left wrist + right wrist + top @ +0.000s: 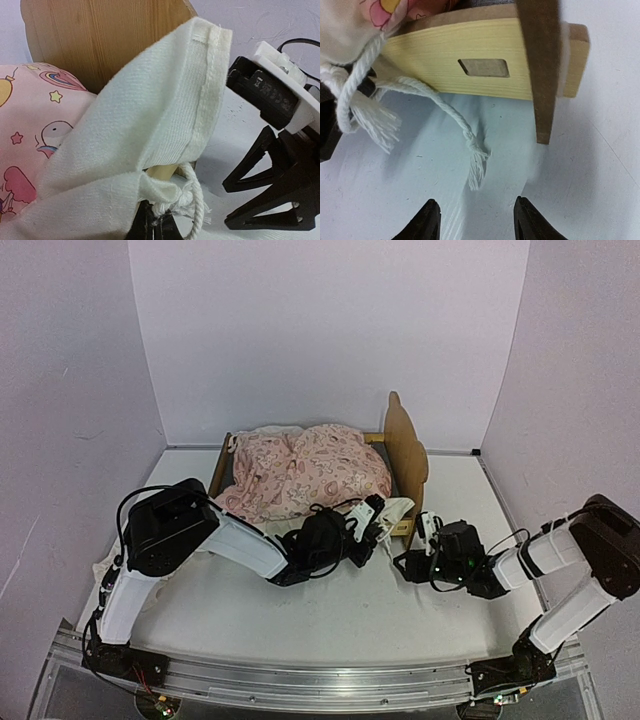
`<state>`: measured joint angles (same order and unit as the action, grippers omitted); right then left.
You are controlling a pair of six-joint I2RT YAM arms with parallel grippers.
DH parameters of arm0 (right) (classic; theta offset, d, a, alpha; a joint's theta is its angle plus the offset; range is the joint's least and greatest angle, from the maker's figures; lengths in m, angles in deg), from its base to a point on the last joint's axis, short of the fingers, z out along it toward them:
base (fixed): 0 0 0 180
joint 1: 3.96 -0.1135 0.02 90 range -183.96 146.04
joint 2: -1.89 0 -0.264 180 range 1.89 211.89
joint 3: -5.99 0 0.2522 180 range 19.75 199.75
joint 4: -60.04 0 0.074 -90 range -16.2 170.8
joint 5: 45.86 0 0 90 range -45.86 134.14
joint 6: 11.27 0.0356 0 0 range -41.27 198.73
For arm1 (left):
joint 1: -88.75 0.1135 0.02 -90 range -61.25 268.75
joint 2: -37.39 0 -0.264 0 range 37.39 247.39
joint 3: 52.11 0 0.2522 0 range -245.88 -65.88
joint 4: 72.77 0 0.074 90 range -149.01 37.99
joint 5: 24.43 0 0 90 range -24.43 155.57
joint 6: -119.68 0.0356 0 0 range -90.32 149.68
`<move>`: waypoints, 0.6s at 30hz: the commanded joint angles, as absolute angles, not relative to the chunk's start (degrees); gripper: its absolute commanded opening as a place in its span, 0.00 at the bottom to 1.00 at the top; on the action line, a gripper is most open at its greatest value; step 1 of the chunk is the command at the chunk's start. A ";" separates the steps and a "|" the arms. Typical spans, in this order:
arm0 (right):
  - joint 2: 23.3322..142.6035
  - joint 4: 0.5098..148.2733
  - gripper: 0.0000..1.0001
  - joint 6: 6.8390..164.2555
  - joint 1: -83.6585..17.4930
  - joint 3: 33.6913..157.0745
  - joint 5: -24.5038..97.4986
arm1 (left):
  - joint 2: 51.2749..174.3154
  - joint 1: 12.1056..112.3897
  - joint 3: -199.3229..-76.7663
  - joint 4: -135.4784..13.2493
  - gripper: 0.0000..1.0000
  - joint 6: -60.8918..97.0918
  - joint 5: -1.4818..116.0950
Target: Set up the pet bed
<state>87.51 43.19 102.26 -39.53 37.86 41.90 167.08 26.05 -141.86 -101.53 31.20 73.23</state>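
The plywood pet bed [403, 443] stands at the back middle, its wavy headboard [100, 45] at the right end. A pink patterned blanket [305, 475] is heaped over it and hides the mattress. My left gripper [378, 520] is at the bed's near right corner, shut on a white drawstring cloth bag [150, 115]. The cloth bunches over that gripper [152, 215]. My right gripper [413, 543] hovers open just right of it. Nothing lies between its fingertips [427, 220], and a frayed cord end [472, 150] lies on the table ahead of the gripper [476, 220].
The bed's side rail [470, 65] and the headboard's edge [542, 70] fill the right wrist view's top. The right gripper's black body [270, 150] is close beside the bag. More white cloth [105, 565] lies under the left arm. Walls enclose the table.
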 commanded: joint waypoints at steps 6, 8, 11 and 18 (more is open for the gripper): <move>94.67 51.22 0.58 96.58 -44.30 50.62 56.44 | 164.74 25.82 -142.43 -104.36 0.00 27.55 72.12; 97.23 53.00 0.59 95.80 -44.46 53.05 58.90 | 164.89 25.85 -142.64 -104.36 0.00 27.09 71.55; 100.26 53.54 0.59 94.14 -45.18 55.90 61.22 | 165.26 25.82 -142.87 -104.30 0.00 26.33 71.12; 106.99 56.31 0.50 96.12 -47.50 59.94 63.83 | 164.64 25.84 -142.71 -104.38 0.00 25.55 70.75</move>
